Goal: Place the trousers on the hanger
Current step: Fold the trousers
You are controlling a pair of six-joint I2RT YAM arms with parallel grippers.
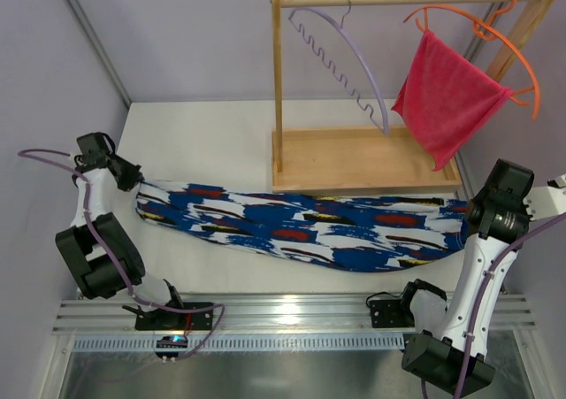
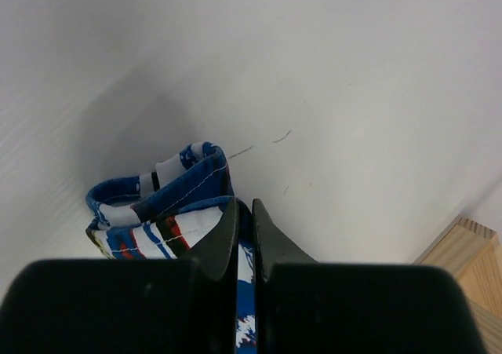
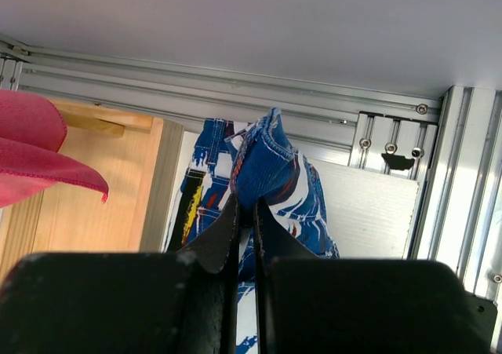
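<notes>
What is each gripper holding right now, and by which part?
Both hold the trousers: the left gripper pinches the fabric edge at one end, the right gripper the stitched edge at the other end.

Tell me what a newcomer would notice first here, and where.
The loud blue patterned trousers lie stretched across the table in front of the wooden rack, one end pinched in the left pincer, the other in the right pincer. Behind them, a pink-red cloth droops from an orange hanger on the rack's rail, beside the bare lavender hanger.
</notes>
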